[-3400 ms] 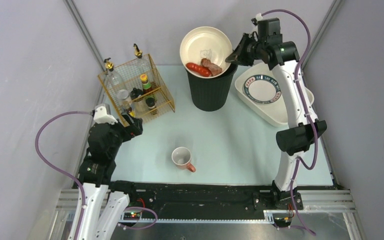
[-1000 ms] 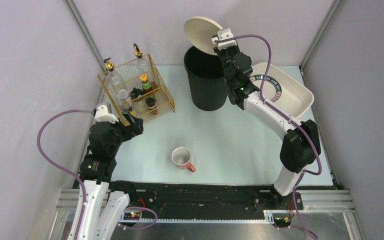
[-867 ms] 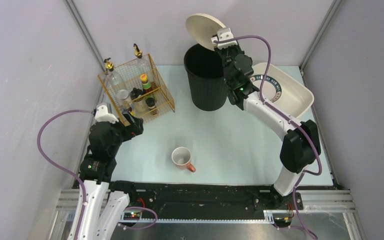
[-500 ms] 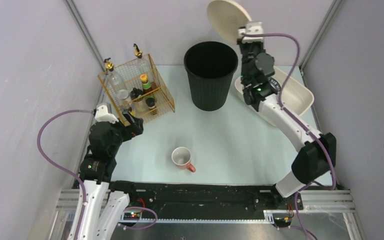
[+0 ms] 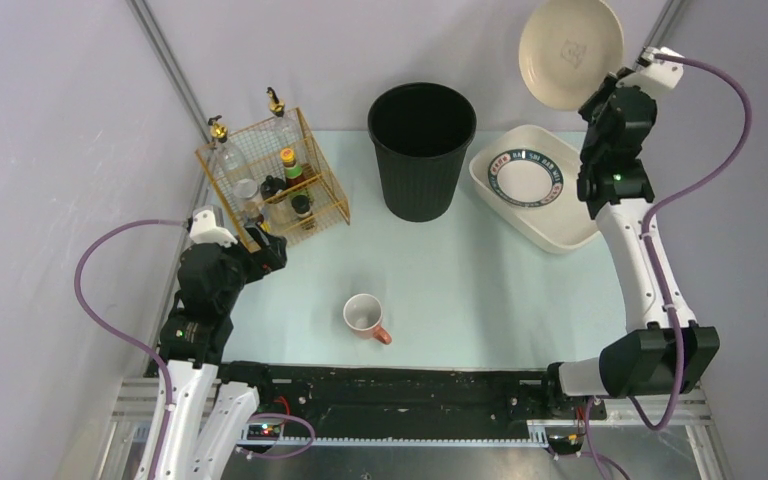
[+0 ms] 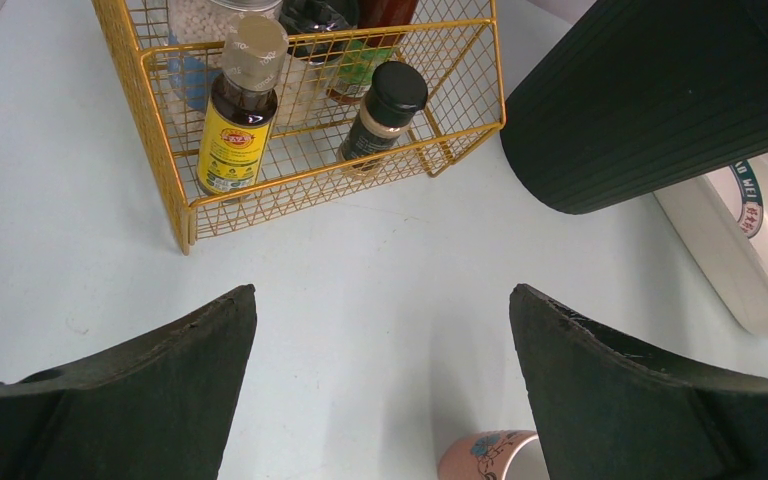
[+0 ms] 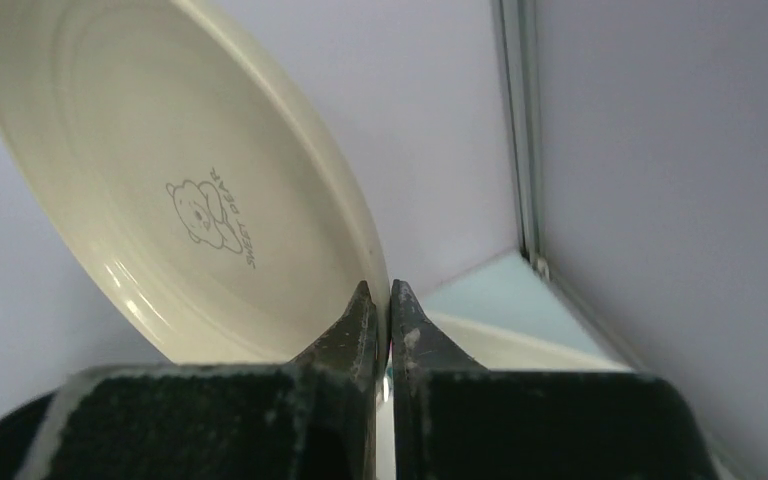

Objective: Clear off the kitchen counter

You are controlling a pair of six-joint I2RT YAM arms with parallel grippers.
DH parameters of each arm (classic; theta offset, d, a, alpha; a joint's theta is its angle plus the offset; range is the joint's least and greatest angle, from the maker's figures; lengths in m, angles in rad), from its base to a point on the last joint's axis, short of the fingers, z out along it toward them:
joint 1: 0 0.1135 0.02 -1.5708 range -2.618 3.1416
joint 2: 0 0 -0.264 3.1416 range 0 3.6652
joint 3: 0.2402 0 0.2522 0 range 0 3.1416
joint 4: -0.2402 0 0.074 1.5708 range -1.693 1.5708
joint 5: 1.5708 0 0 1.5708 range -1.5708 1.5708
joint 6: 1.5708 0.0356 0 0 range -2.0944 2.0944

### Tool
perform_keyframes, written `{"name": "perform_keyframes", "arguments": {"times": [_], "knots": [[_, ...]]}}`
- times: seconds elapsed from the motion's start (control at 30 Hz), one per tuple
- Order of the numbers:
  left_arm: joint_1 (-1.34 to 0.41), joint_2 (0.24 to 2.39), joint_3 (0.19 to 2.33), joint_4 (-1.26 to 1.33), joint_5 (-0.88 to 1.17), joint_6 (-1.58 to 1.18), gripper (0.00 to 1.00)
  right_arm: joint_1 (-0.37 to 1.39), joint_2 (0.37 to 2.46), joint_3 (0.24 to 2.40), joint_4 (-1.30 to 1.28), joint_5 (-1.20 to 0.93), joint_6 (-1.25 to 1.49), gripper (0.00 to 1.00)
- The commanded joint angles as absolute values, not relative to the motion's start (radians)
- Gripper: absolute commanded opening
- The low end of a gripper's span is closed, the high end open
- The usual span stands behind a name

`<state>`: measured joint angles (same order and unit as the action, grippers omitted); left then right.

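Observation:
My right gripper point(image 5: 605, 88) is shut on the rim of a cream plate point(image 5: 570, 52) with a bear drawing and holds it high, tilted on edge, above the back right of the pale mint-green kitchen counter point(image 5: 480, 280). In the right wrist view the plate point(image 7: 190, 190) is empty and pinched between the fingertips point(image 7: 368, 310). A pink flowered mug point(image 5: 365, 317) stands upright near the counter's front; it shows in the left wrist view point(image 6: 485, 455). My left gripper point(image 5: 272, 252) is open and empty at the counter's left, beside the wire basket.
A black bin point(image 5: 422, 150) stands at the back centre. A white basin point(image 5: 580, 232) at the back right holds a patterned plate point(image 5: 525, 178). A gold wire basket point(image 5: 305, 215) of bottles stands at the back left. A black rail point(image 5: 400, 385) runs along the front edge.
My right arm tipped the sausages off the plate into the black bin, then swung right and up with the empty plate, from over the bin to above the basin. The left arm has not moved.

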<state>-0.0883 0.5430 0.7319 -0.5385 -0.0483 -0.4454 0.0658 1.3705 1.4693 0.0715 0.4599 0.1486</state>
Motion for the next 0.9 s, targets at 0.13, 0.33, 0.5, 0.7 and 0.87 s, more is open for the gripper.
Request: {"name": "perform_keyframes", "arguments": {"times": [0.13,0.33,0.5,0.7,0.87], "knots": [[-0.075,0.549,0.731,-0.525,-0.032,-0.455,0.99,-0.081,1.398,1.422,-0.200,0.263,0.495,0.00],[-0.075,0.557,0.731,-0.525,-0.019,-0.454,0.98,-0.144,1.486,1.408,-0.287,0.137,0.589,0.00],[-0.076,0.562,0.730,-0.526,-0.011,-0.453,0.98,-0.158,1.575,1.392,-0.306,0.103,0.632,0.00],[-0.076,0.575,0.731,-0.526,-0.008,-0.453,0.98,-0.180,1.686,1.392,-0.308,0.023,0.698,0.00],[-0.076,0.583,0.731,-0.526,-0.008,-0.451,0.98,-0.194,1.769,1.392,-0.289,-0.035,0.731,0.00]]}}
